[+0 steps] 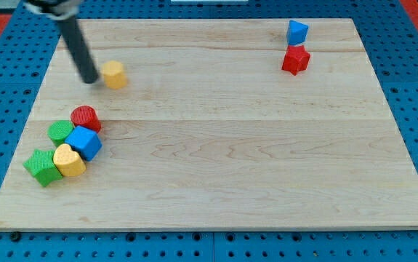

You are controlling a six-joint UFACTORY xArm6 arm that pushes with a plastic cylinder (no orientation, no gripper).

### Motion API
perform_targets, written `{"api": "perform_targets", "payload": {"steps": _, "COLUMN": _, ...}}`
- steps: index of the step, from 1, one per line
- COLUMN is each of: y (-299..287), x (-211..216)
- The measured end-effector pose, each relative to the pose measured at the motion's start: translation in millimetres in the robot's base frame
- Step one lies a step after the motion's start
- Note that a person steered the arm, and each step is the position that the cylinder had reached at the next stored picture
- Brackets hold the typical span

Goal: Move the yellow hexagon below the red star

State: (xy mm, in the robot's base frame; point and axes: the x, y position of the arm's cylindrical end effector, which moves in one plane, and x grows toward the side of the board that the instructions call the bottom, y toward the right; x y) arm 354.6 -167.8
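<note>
Where my tip (90,79) meets the pale wooden board (216,145), just left of the yellow hexagon (114,74), near touching it; contact cannot be told. No pincer here, only a plain dark rod, grasping nothing. Far right of the yellow hexagon, near the board's top: red star (295,60), blue block (296,32) just above it. Below-left of the yellow hexagon, clustered: ribbed red cylinder (86,117), green block (60,132), blue cube (85,143), yellow heart (68,161), green block (41,167).
</note>
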Motion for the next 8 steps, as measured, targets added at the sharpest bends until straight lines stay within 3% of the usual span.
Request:
{"api": "perform_targets", "payload": {"steps": 1, "y": 67.1, "x": -1.1}}
{"api": "perform_targets", "payload": {"steps": 2, "y": 97.1, "x": -15.3}}
{"api": "perform_targets", "payload": {"steps": 3, "y": 122.0, "x": -36.6}}
{"api": "perform_targets", "payload": {"steps": 4, "y": 100.2, "x": -63.5}}
{"api": "perform_targets", "payload": {"steps": 5, "y": 144.7, "x": -86.2}}
{"api": "perform_targets", "payload": {"steps": 7, "y": 219.4, "x": -25.0}}
{"api": "perform_targets", "payload": {"steps": 8, "y": 199.2, "x": -19.8}}
